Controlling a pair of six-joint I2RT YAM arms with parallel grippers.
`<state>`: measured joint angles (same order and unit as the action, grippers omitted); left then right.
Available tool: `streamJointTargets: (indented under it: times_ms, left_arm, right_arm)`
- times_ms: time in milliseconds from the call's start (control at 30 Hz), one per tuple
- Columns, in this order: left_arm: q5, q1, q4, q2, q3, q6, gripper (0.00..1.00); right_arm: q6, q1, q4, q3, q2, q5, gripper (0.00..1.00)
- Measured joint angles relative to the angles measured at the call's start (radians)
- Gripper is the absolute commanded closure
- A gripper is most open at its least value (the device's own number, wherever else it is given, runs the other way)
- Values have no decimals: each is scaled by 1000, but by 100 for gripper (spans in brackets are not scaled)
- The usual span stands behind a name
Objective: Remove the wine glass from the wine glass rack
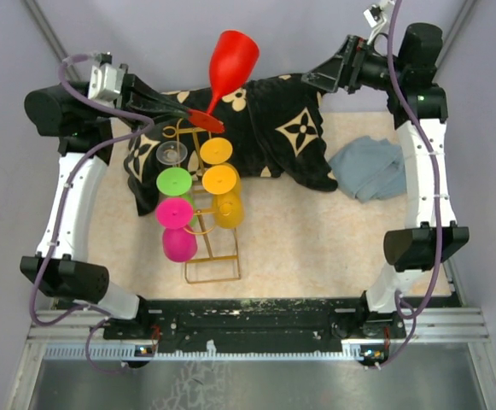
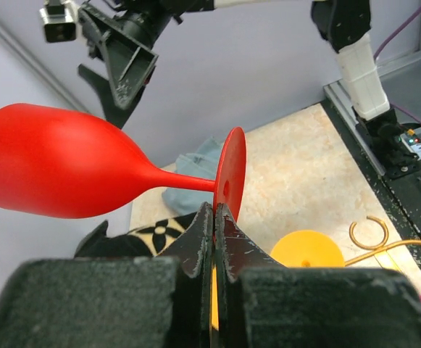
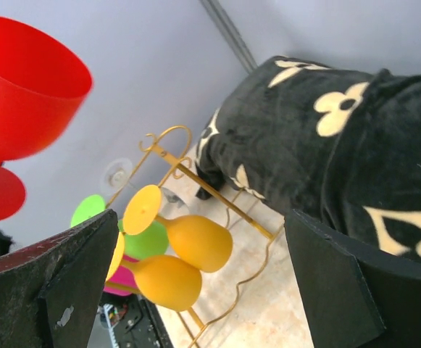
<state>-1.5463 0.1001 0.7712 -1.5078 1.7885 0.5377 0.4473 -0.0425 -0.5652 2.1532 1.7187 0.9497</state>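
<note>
My left gripper (image 1: 198, 114) is shut on the flat foot of a red wine glass (image 1: 230, 60) and holds it in the air above the far end of the gold wire wine glass rack (image 1: 213, 266). In the left wrist view the jaws (image 2: 216, 212) pinch the edge of the red foot (image 2: 230, 174), and the bowl (image 2: 58, 170) points left. The red glass (image 3: 22, 94) is clear of the rack (image 3: 224, 196) in the right wrist view. My right gripper (image 1: 320, 79) is open and empty at the far right, above the black cloth, and it also shows in the right wrist view (image 3: 203, 268).
On the rack hang two yellow glasses (image 1: 222, 184), a green one (image 1: 174, 181), a pink one (image 1: 177, 229) and a clear one (image 1: 172, 154). A black floral cloth (image 1: 282, 128) lies behind the rack. A grey-blue cloth (image 1: 371, 168) lies at the right.
</note>
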Motion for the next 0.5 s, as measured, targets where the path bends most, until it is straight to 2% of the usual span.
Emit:
streamJointTargets:
  times_ms: [300, 500]
  left_arm:
    - [0, 178, 123, -50, -38, 72, 100]
    - [0, 262, 211, -88, -57, 143, 100]
  right_arm:
    - [89, 3, 127, 19, 11, 185, 2]
    - [106, 29, 157, -74, -93, 267, 4]
